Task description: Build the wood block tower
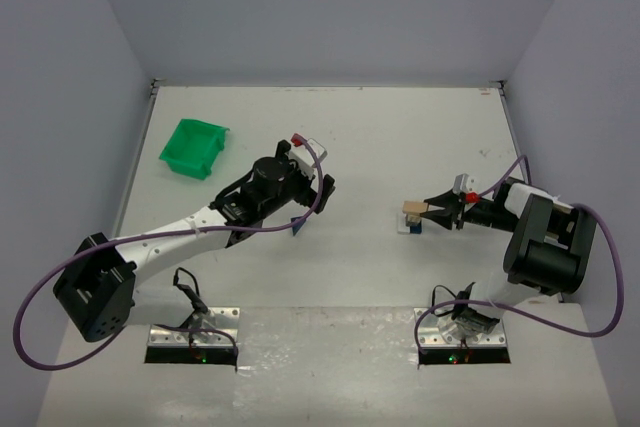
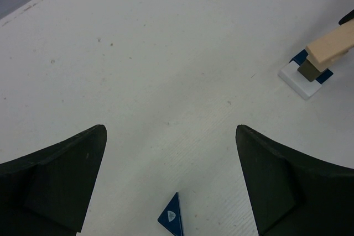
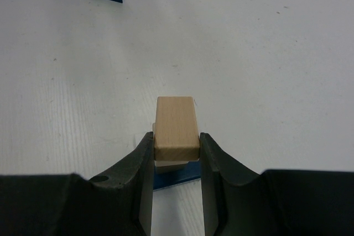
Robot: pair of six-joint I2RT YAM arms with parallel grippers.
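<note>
My right gripper [image 3: 176, 136] is shut on a tan wood block [image 3: 176, 125] that lies across the top of a small tower. Under it sit a dark grey block [image 3: 171, 165], a blue block [image 3: 180, 178] and a white base piece [image 2: 301, 84]. From above, the tan block [image 1: 411, 209] and the right gripper [image 1: 432, 210] are right of centre. A blue triangular wedge [image 2: 171, 216] lies flat on the table below my left gripper [image 2: 170, 131], which stands open and holds nothing. The wedge [image 1: 297, 230] is well to the left of the tower.
A green plastic bin [image 1: 193, 147] stands at the back left of the white table [image 1: 400, 127]. Grey walls close the table in on three sides. The left arm [image 1: 190, 232] stretches across the left half, with its purple cable looping near the front edge.
</note>
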